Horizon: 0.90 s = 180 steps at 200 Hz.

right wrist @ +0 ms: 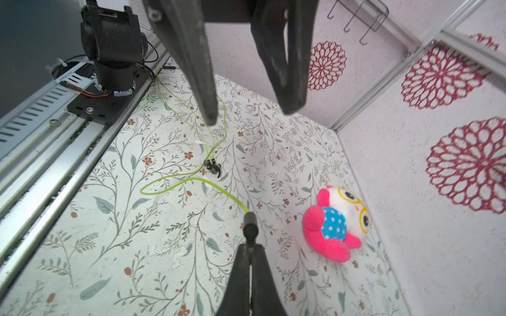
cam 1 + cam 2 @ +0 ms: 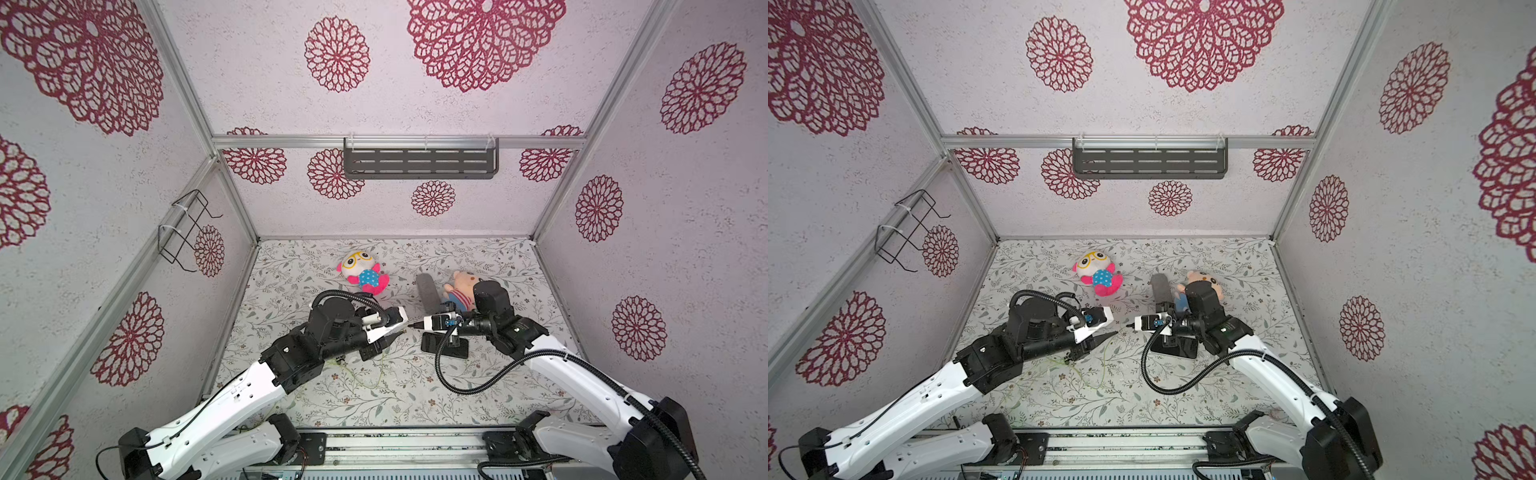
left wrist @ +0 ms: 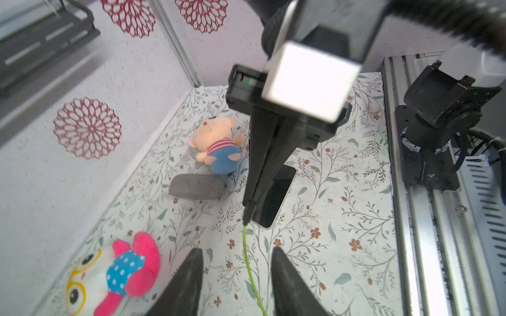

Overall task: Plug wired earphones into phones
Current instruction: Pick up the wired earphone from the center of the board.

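The wired earphones have a thin yellow-green cable that loops across the floral table to the small dark earbuds. My right gripper is shut on their dark plug and holds it above the table; the gripper also shows in both top views. The black phone lies flat beneath that gripper. My left gripper stands open facing it. The cable runs between its fingers unpinched.
A pink-and-blue owl plush lies at the back. A pig plush and a grey fuzzy pad lie just behind the phone. A dark shelf hangs on the back wall, a wire rack on the left wall.
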{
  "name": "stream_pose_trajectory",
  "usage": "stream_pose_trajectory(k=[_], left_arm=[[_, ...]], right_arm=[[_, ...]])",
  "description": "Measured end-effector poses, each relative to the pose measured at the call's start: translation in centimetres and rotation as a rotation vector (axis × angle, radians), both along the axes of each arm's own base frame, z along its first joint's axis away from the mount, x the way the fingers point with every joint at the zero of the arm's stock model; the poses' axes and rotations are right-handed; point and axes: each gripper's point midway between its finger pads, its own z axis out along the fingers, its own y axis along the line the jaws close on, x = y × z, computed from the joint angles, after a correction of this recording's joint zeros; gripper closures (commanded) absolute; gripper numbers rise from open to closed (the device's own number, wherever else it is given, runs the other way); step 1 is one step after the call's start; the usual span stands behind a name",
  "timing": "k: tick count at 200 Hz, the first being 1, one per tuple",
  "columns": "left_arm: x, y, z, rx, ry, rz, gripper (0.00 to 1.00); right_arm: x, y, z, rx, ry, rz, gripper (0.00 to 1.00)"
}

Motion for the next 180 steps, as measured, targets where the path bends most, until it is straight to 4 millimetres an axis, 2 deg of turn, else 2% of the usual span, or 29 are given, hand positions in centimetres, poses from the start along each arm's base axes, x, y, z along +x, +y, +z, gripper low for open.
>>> stream_pose_trajectory(k=[22,77,97,115,147,180], left_arm=[[0.2,-0.6,-0.2,0.008,-0.017,-0.019,0.62],[0.6,-2.3,-1.9,0.068,0.006,-0.047,0.67],[0.5,-2.4,-1.6,0.067,0.001,-0.052,0.71],[0.4,-2.4,-1.5,0.068,-0.002,-0.057,0.81],[0.2,-2.5,-1.7,0.071,0.004,-0.066,0.82],[0.0,-2.5,-1.8,0.073,0.009,-0.076,0.96]], right_arm=[[-0.6,0.0,-0.4,0.008,0.018,-0.011,1.0],[-1.5,0.9,2.0,0.074,-0.045,0.015,1.0],[-1.5,1.1,2.3,0.081,-0.059,0.014,1.0],[-1.3,1.1,2.4,0.081,-0.067,0.005,1.0],[-1.3,1.2,2.5,0.082,-0.072,0.004,1.0],[-1.3,1.2,2.5,0.082,-0.072,0.004,1.0]])
